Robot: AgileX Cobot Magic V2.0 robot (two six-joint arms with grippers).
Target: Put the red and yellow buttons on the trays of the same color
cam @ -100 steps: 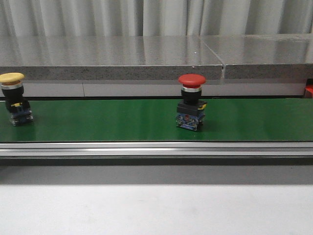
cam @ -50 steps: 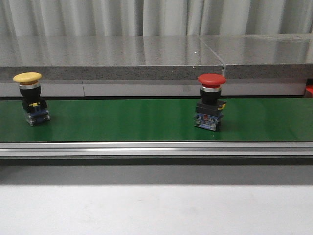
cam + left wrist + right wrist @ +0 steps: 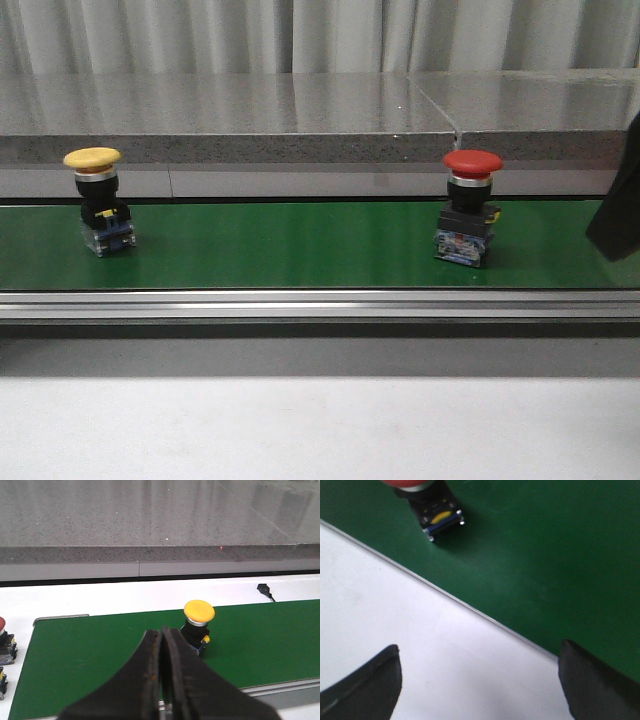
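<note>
my right gripper (image 3: pixel 479 680) gapes wide, left gripper (image 3: pixel 162 680) closed empty; red button (image 3: pixel 470 207) may topple if clipped.

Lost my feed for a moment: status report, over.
Left gripper shut, empty; right gripper open, empty. Yellow button and red button upright on green belt, apart. No trays in view; nothing blocking.

The yellow mushroom-capped push button (image 3: pixel 97 200) on the green belt (image 3: pixel 280 250) now stands further right than a second ago, clear of the left edge. The red mushroom-capped push button (image 3: pixel 468 207) also sits further right along the belt. A dark part of the right arm (image 3: pixel 618 205) now shows at the right edge.
</note>
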